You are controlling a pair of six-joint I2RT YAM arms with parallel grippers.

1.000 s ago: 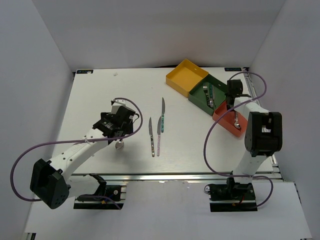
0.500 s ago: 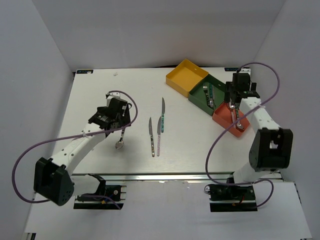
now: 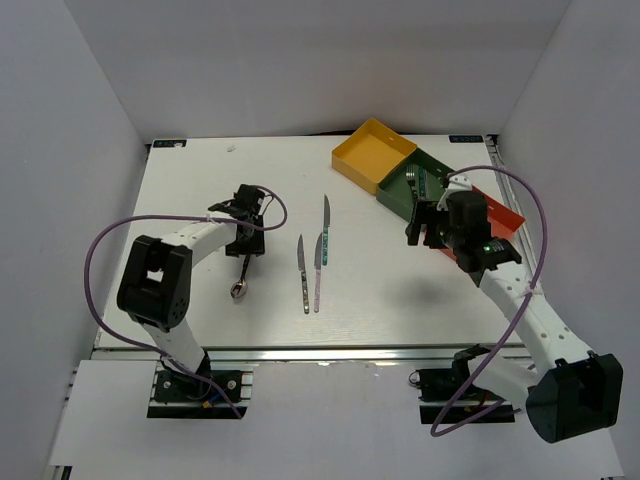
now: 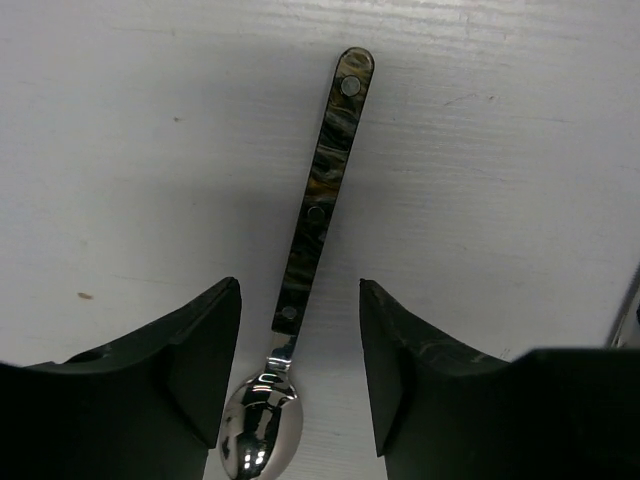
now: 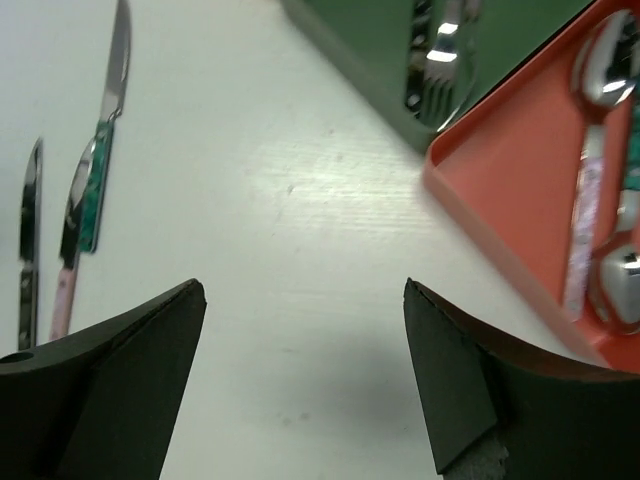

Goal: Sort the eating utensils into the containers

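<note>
Left hand (image 4: 298, 340): jaws spread, gripping nothing. Its fingers (image 4: 200, 350) stand either side of a spoon (image 4: 315, 190) that lies flat on the counter (image 4: 500, 150); whether they touch it I cannot tell. The bowl sits between the fingers; the patterned handle runs straight ahead, past the tips. Judgement: the straddle sits at the neck, the narrowest part, so closing here would pinch it squarely and the bowl would hang behind the grip.

Right hand (image 5: 300, 330): jaws wide, empty, held above bare counter. Ahead and to its left lie the loose knives; ahead and to its right is the near corner of the trays. Judgement: it sits between source and destination, free to reach for a knife.

Counts:
- Loose on the counter: one spoon; three knives, roughly parallel: teal-handled knife (image 5: 100, 185), pink-handled knife (image 5: 63, 290), dark-handled knife (image 5: 28, 240).
- Three trays joined in a row:
  - red-orange tray (image 5: 500, 190), nearest the right hand, holds spoons (image 5: 605, 70); at least two bowls show.
  - dark green tray (image 5: 370, 50) holds forks (image 5: 440, 70); exact number unclear.
  - yellow tray (image 3: 350, 155), farthest, shows nothing inside.

Judgement: one kind per tray, so knives belong in yellow.
</note>
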